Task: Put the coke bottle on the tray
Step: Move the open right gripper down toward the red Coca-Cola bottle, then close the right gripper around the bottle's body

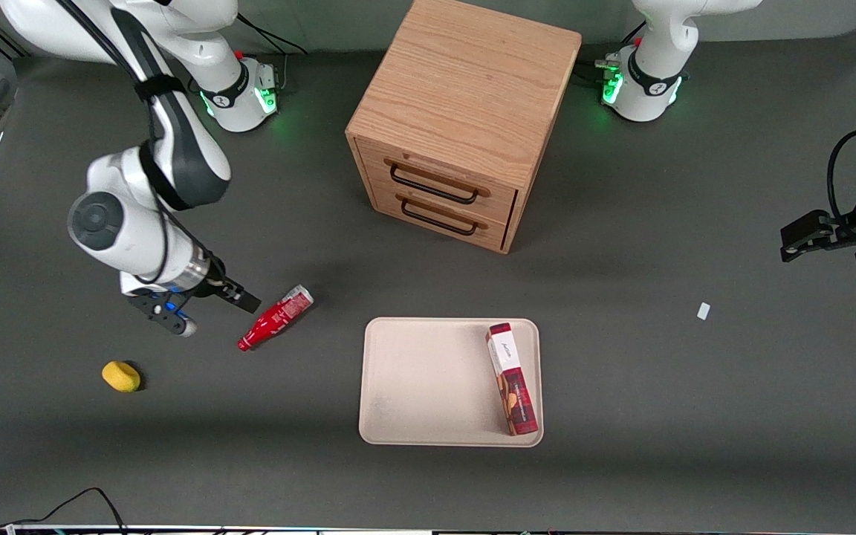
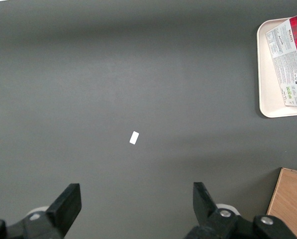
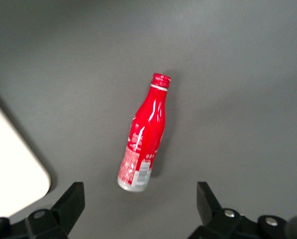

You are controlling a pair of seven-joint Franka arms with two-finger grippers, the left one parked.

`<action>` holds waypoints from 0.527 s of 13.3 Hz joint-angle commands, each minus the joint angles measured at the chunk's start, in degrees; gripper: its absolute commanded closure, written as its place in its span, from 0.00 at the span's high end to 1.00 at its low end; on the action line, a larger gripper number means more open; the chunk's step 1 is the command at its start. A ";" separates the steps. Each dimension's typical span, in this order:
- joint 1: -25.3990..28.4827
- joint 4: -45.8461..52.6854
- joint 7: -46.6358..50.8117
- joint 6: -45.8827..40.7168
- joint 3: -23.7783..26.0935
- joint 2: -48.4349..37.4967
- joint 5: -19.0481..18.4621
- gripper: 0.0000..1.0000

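Hand [image 1: 209, 308] spread wide just beside the coke bottle [image 1: 276, 317] lying on the table, apart from the tray [image 1: 428, 383]

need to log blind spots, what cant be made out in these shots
- Pincer, open above the lying coke bottle: its height over the table, right wrist view.
- Tray: cut off by the frame edge, right wrist view.
- Red-and-white box lettering: too small, front view.
- Drawer cabinet contents: drawers closed.
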 commanded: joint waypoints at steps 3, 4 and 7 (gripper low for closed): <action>0.08 -0.36 12.21 8.83 0.66 9.49 -4.07 1.00; 0.08 -0.18 14.42 9.89 0.75 11.52 -5.57 1.00; 0.08 -0.18 16.10 14.20 1.02 15.22 -5.85 1.00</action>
